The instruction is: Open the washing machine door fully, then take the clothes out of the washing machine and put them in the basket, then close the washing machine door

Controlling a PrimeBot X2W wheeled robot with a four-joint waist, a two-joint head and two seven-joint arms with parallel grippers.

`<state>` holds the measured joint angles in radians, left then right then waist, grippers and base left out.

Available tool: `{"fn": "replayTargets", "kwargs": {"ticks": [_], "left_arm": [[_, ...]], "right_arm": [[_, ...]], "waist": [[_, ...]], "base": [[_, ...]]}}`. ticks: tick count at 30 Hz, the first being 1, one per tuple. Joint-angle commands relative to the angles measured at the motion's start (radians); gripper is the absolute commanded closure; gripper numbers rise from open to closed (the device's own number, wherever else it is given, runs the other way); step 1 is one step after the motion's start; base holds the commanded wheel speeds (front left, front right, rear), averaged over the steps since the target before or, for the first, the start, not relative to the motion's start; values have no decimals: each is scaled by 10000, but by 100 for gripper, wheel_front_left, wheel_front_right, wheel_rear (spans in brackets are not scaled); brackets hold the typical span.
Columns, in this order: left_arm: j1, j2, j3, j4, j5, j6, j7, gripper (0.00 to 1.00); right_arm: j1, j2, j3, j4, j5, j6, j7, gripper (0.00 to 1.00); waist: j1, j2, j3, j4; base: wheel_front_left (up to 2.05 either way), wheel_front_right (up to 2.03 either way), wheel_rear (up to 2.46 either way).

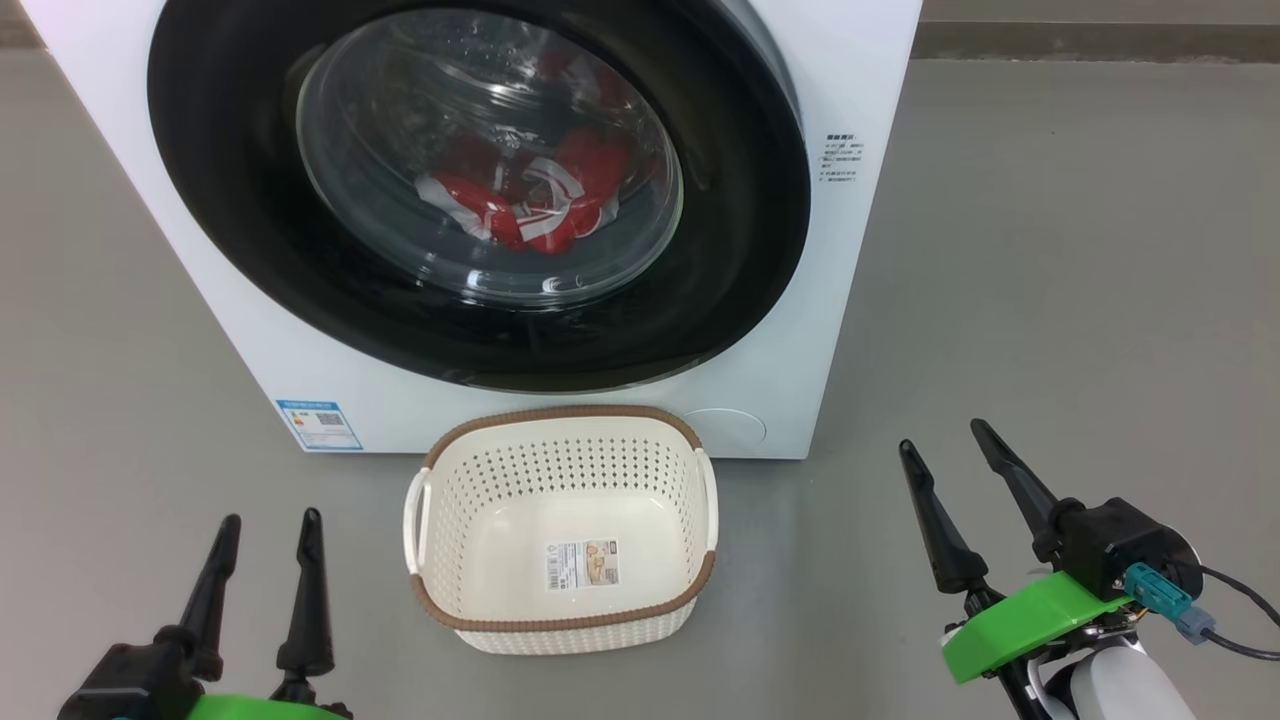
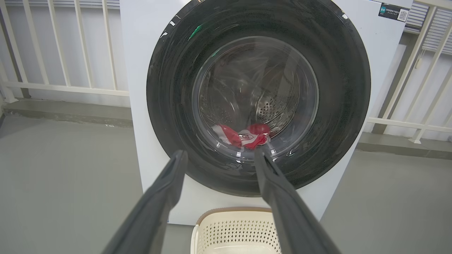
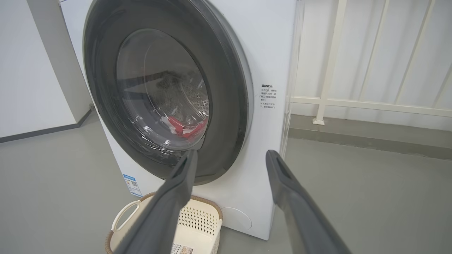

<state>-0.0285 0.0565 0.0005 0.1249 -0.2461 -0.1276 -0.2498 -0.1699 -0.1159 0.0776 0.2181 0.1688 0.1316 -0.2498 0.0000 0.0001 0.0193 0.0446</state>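
Observation:
The white washing machine (image 1: pixel 860 90) stands ahead with its round black door (image 1: pixel 240 230) shut against the front. Through the glass window the red and white clothes (image 1: pixel 540 200) lie low in the drum, also as clothes (image 2: pixel 243 135) and clothes (image 3: pixel 183 127). An empty cream basket (image 1: pixel 560 530) with a brown rim sits on the floor right before the machine. My left gripper (image 1: pixel 268 530) is open at the lower left, short of the basket. My right gripper (image 1: pixel 945 445) is open at the lower right, off the machine's corner. Neither holds anything.
Grey floor (image 1: pixel 1080 300) spreads on both sides of the machine. A white railing (image 2: pixel 70 84) and low kerb run behind it. A blue label (image 1: pixel 320 425) sits at the machine's lower corner, and a round cover (image 1: pixel 725 430) near the basket.

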Motion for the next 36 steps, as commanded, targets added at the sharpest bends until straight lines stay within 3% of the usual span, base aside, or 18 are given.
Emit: {"fn": "replayTargets", "kwargs": {"ticks": [1,17,36], "left_arm": [[-312,179,346,-236,42,-31,-120,0],[-385,205,289,-315,41,-31,-120,0],[-777,237,195,-519,-54,-31,-120,0]], "right_arm": [[-432,16,149,-272,11,-9,-120,0],[-589,99,29,-306,201,-9,-120,0],[-1827,-273,-408,-342,759,-9,-120,0]], "waist": [[0,-1,9,6],[0,-1,245,52],[0,-1,1112,340]], "base": [[0,0,0],[0,0,0],[0,0,0]]}}
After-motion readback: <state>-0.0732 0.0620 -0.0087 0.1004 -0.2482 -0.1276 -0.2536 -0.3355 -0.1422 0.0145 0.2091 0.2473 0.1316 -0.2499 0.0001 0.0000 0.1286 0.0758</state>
